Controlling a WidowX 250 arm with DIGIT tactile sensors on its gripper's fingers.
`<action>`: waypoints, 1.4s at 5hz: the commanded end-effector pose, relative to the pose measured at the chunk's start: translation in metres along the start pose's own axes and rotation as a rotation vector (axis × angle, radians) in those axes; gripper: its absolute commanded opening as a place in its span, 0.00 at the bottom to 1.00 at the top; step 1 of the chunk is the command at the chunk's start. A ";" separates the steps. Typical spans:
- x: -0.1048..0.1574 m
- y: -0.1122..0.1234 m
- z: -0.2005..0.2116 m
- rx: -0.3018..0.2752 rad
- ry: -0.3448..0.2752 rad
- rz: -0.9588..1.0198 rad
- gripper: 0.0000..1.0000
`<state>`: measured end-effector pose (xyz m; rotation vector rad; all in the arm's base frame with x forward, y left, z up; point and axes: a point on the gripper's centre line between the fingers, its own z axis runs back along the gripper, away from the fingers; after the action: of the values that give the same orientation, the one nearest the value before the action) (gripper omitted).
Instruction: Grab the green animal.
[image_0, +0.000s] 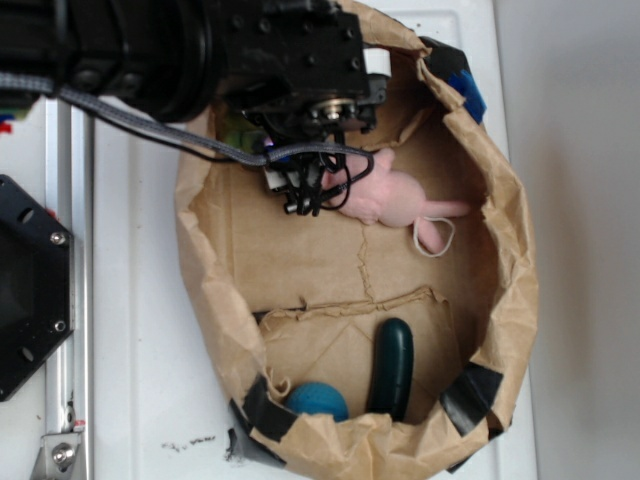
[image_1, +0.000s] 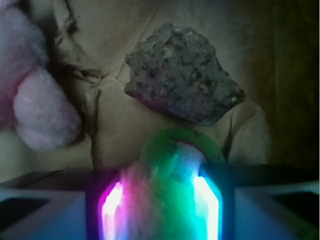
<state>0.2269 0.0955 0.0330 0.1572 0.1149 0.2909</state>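
In the wrist view the green animal (image_1: 172, 165), a fuzzy lime-green plush with a white-and-red patch, fills the gap between my gripper's (image_1: 160, 202) two glowing pads (image_1: 111, 205), which press on both its sides. In the exterior view my gripper (image_0: 305, 195) reaches down into the brown paper bag (image_0: 515, 300) at its upper left, just left of the pink plush (image_0: 390, 195). There the arm and gripper hide part of the green animal.
A grey rough rock (image_1: 182, 75) lies just beyond the green animal. The pink plush (image_1: 40, 110) is close on the left. A dark green smooth oblong (image_0: 392, 365) and a blue ball (image_0: 318, 400) lie at the bag's near end. The bag walls stand all around.
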 end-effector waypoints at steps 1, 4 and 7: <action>0.007 -0.007 0.022 -0.031 -0.050 -0.022 0.00; 0.005 -0.050 0.135 -0.239 -0.248 -0.098 0.00; -0.003 -0.053 0.157 -0.246 -0.356 -0.150 0.00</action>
<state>0.2600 0.0196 0.1679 -0.0541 -0.2202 0.1218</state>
